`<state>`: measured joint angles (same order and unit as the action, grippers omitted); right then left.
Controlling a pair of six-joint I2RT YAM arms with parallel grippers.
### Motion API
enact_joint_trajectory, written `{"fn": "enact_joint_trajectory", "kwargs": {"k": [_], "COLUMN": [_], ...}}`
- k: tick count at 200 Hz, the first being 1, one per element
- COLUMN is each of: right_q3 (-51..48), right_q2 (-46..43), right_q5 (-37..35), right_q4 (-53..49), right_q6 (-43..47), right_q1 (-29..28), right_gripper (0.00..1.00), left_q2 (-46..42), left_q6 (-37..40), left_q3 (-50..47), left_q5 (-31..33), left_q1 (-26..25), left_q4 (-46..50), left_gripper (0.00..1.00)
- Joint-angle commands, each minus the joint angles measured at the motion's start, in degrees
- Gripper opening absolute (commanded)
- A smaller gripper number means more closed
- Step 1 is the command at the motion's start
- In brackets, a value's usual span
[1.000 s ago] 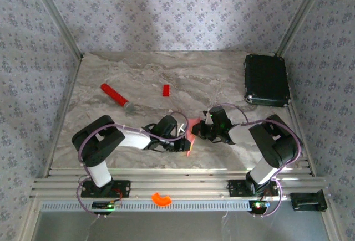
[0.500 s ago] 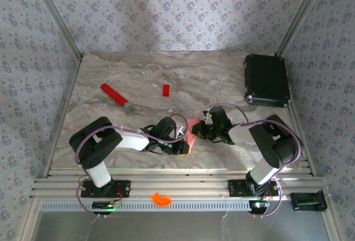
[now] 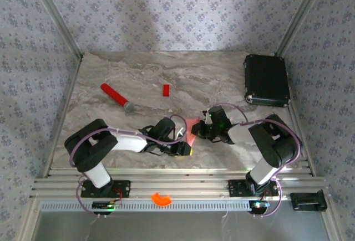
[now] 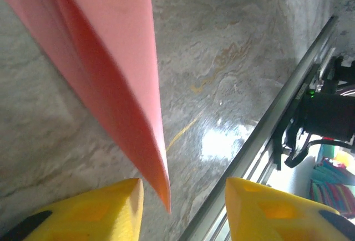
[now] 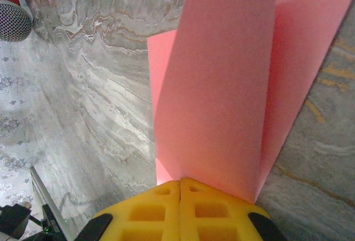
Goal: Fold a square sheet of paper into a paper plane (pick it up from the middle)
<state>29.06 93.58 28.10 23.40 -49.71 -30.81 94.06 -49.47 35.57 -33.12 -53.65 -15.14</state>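
Observation:
The salmon-pink sheet of paper (image 3: 191,129) is folded into a slim pointed paper plane shape and stands on edge between the two arms near the table's front. My right gripper (image 5: 180,184) is shut on its wide end (image 5: 222,86), yellow pads pressed together over the fold. My left gripper (image 4: 183,190) is open. The paper's sharp tip (image 4: 161,158) hangs between the two yellow fingers (image 4: 105,208), closer to the left one and not pinched. From above, the left gripper (image 3: 186,148) sits just in front of the paper and the right gripper (image 3: 201,130) sits beside it.
A black case (image 3: 267,80) lies at the back right. A red stick with a grey tip (image 3: 116,97) and a small red block (image 3: 165,90) lie farther back. An orange piece (image 3: 161,199) rests on the front rail. The rail (image 4: 288,113) runs close to the left gripper.
My left gripper's jaws have opened and let go of the paper's tip, and the left arm has shifted slightly toward the front. The right gripper stays shut on the paper.

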Motion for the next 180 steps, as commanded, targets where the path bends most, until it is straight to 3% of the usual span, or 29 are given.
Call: {"fn": "enact_joint_trajectory", "kwargs": {"k": [1, 9, 32, 45, 107, 180], "right_q3": [-1.19, -1.28, -1.37, -1.13, -0.07, 0.33], "right_q2": [3.78, 3.79, 3.73, 3.79, 4.21, 4.99], "right_q5": [-4.11, -4.02, -3.93, -3.89, -4.01, -4.03], "right_q4": [-7.07, -6.89, -6.65, -6.78, -7.23, -7.22], "right_q6": [0.15, 0.11, 0.05, -0.01, -0.25, -0.47], "right_q1": [-1.18, -1.18, -1.16, -1.18, -1.5, -1.97], "right_gripper": [0.07, 0.07, 0.07, 0.06, 0.07, 0.07], "left_q2": [-4.89, -6.64, -10.12, -10.18, 1.31, 8.69], "left_q6": [0.32, 0.1, -1.75, -1.9, 1.08, -1.06], "left_q3": [-1.29, -1.21, -0.98, 0.51, 11.16, 7.18], "left_q5": [4.92, 6.67, 8.32, 7.94, 2.52, 1.31], "left_q1": [0.57, 1.06, 2.22, 2.15, -0.59, -0.58], "left_q4": [7.63, 8.27, 5.29, 3.91, 4.35, -0.3], "left_gripper": [0.47, 0.45, 0.12, 0.0, 0.0, 0.0]}}
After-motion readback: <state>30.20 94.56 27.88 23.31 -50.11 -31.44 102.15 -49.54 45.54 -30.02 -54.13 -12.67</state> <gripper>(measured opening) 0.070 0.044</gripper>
